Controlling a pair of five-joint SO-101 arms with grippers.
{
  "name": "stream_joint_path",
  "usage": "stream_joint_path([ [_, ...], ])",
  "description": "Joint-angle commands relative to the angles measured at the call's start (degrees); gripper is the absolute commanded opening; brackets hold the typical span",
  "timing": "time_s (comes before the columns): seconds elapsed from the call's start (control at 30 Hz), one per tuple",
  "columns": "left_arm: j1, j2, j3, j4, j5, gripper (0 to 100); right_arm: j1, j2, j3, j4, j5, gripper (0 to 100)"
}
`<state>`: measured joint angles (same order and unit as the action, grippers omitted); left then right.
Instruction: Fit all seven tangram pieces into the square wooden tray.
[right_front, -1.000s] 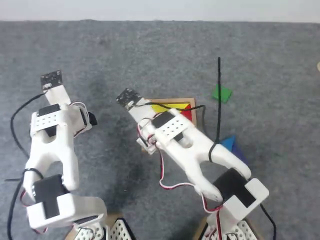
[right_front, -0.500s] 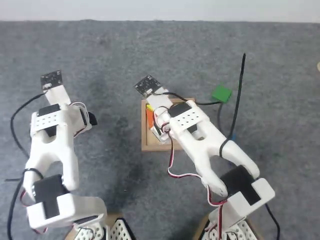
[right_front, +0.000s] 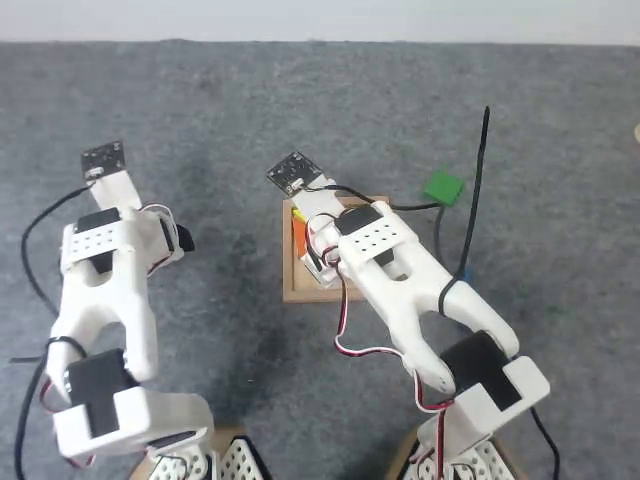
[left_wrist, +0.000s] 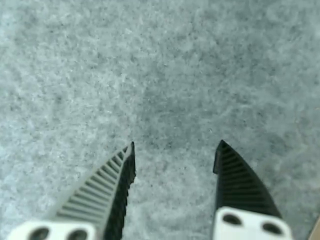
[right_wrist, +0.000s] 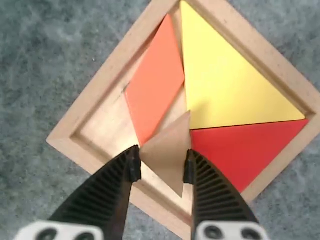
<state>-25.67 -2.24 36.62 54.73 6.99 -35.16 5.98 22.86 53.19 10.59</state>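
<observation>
Now the right hand (right_wrist: 160, 162) has swung over the square wooden tray (right_wrist: 102, 85), clenched on a tan wooden triangle (right_wrist: 167, 150) above its bare corner. The left hand (left_wrist: 175, 155) hangs released.

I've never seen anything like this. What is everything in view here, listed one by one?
wooden tray: one, light wood, on the mat under the right arm
yellow triangle: one, yellow, in the tray
red triangle: one, red, in the tray, edge to edge with the yellow one
orange parallelogram: one, orange, in the tray, against the yellow triangle
tan triangle: one, light brown, between the right pincer's fingers over the tray
green piece: one, green, on the mat apart from the tray
grey mat: one, grey, covering the table
black cable: one, black, near the green piece
left pincer: one, black, open over bare mat
right pincer: one, black, shut on the tan triangle
left arm, right arm: two, white, side by side
</observation>
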Motion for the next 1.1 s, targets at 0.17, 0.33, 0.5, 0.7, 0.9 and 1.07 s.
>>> stream_joint_path([
  [0.17, 0.0, -1.1, -2.3, 0.6, 0.6, 25, -3.6, 4.9, -6.8, -0.6, 0.7, 9.0],
  [0.33, 0.0, -1.1, -2.3, 0.6, 0.6, 25, -6.5, 7.4, -10.2, -0.6, 0.5, 9.0],
  [0.5, 0.2, -1.1, -2.2, 0.6, 0.6, 25, -6.3, 7.3, -11.3, -0.7, 0.5, 9.0],
  [0.7, 0.1, -1.1, -2.3, 0.6, 0.6, 25, -0.6, 0.8, -11.2, 4.4, 0.4, 9.0],
  [0.9, 0.3, -1.1, -2.2, 0.6, 0.6, 25, 1.1, -2.6, -8.5, 5.6, 0.9, 9.0],
  [1.07, 0.3, -1.1, -2.2, 0.6, 0.6, 25, 1.0, 0.8, -5.5, 1.6, 2.9, 9.0],
])
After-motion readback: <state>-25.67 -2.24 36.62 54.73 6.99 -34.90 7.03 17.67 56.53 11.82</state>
